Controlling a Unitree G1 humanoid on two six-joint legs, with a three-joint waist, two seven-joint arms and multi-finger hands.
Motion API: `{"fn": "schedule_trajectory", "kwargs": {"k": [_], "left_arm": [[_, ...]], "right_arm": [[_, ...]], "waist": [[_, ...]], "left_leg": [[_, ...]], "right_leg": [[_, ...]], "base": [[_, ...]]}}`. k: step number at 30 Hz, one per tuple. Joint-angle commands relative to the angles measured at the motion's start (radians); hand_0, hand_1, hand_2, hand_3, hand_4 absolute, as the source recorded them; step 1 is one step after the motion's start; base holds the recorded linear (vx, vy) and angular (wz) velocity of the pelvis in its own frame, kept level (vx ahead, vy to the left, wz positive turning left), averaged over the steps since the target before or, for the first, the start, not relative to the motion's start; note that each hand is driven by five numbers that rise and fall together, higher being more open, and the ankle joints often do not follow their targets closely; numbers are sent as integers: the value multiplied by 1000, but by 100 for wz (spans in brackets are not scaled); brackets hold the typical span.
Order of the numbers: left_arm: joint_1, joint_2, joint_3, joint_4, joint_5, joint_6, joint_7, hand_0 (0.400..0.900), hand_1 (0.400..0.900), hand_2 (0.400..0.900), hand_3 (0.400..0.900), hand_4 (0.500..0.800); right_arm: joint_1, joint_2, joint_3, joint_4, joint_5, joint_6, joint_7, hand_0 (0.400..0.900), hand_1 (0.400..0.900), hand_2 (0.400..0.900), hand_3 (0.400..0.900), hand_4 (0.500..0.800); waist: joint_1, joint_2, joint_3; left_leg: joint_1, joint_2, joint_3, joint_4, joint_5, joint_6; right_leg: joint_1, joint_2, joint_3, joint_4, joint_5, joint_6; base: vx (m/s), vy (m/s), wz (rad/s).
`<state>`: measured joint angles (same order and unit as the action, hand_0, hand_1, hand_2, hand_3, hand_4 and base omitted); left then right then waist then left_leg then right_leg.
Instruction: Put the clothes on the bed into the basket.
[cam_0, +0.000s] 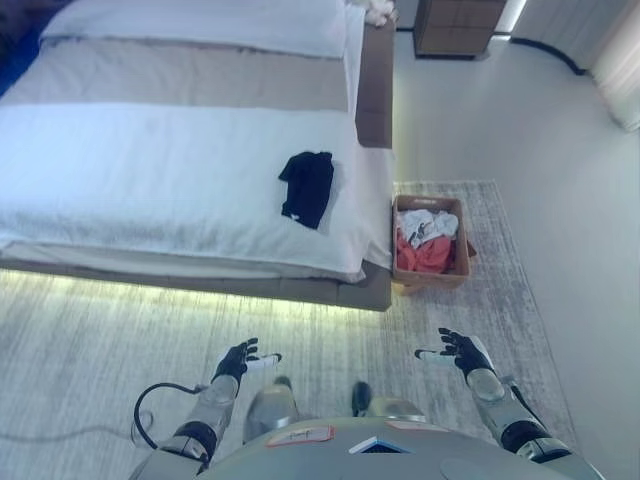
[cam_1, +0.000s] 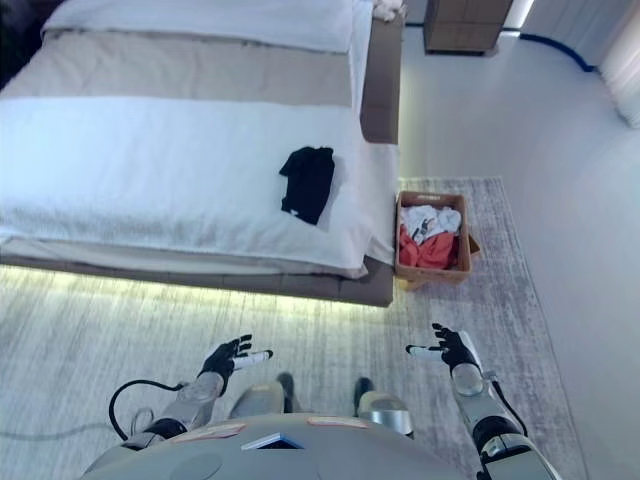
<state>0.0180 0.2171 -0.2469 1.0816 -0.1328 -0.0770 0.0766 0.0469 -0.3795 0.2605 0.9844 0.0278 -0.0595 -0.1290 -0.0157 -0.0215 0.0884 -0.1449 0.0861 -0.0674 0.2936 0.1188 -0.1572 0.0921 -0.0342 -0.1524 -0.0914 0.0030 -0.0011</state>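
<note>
A black garment (cam_0: 307, 186) lies crumpled on the white bed (cam_0: 150, 180), near its right edge. A brown basket (cam_0: 431, 241) stands on the rug beside the bed's foot corner, holding red and white clothes (cam_0: 424, 240). My left hand (cam_0: 240, 359) is open and empty, high above the rug and well short of the bed. My right hand (cam_0: 459, 350) is open and empty too, in front of the basket and apart from it.
A grey rug (cam_0: 100, 340) covers the floor before the bed. A dark wooden nightstand (cam_0: 457, 27) stands at the far wall. A brown bed frame panel (cam_0: 375, 85) runs along the bed's right side. Bare pale floor (cam_0: 560, 200) lies to the right.
</note>
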Motion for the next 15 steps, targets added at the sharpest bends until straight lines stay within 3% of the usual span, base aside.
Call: {"fn": "schedule_trajectory", "kwargs": {"k": [1, 3, 8, 12, 13, 15], "left_arm": [[-37, 24, 4, -81, -38, -42, 16, 900, 900, 900, 900, 800], [-42, 29, 6, -79, -39, -43, 23, 900, 900, 900, 900, 800], [-69, 22, -3, -49, -55, -47, 51, 900, 900, 900, 900, 800], [-64, 14, 14, -29, -69, -52, 66, 900, 900, 900, 900, 800], [-56, 15, 19, -31, -77, -54, 68, 900, 900, 900, 900, 800], [-64, 17, 22, -15, -80, -52, 74, 900, 900, 900, 900, 800]], "right_arm": [[-62, -47, -9, -25, 28, -67, -49, 900, 900, 900, 900, 800], [-67, -47, -6, -36, 33, -67, -50, 900, 900, 900, 900, 800], [-115, -44, 12, -29, 46, -72, -72, 900, 900, 900, 900, 800], [-140, -40, 32, -48, 43, -77, -69, 900, 900, 900, 900, 800], [-143, -37, 39, -61, 41, -75, -64, 900, 900, 900, 900, 800], [-145, -28, 42, -80, 36, -73, -62, 900, 900, 900, 900, 800]], "waist": [[-9, -31, -10], [-6, -35, -12], [6, -16, -3], [22, 2, -15], [30, 2, -22], [33, 3, -46]], "left_leg": [[-90, -36, 29, 61, -139, 72], [-112, -57, 31, -21, -110, 78], [-171, -18, 7, -364, 41, 56], [-246, 14, 34, -381, 72, 23], [-224, 15, 48, -381, 62, 38], [-212, 8, 67, -381, 111, 42]], "right_leg": [[50, 25, 8, 10, -76, 7], [42, 30, 12, 8, -72, 13], [31, 56, 37, 4, -93, 27], [61, 54, 109, 4, -125, 51], [80, 41, 130, 4, -134, 60], [113, 7, 129, 4, -154, 74]], "base": [[61, 2, 4], [97, 17, -11], [135, 75, -22], [271, 178, -57], [414, 287, -61], [467, 329, -26]]}}
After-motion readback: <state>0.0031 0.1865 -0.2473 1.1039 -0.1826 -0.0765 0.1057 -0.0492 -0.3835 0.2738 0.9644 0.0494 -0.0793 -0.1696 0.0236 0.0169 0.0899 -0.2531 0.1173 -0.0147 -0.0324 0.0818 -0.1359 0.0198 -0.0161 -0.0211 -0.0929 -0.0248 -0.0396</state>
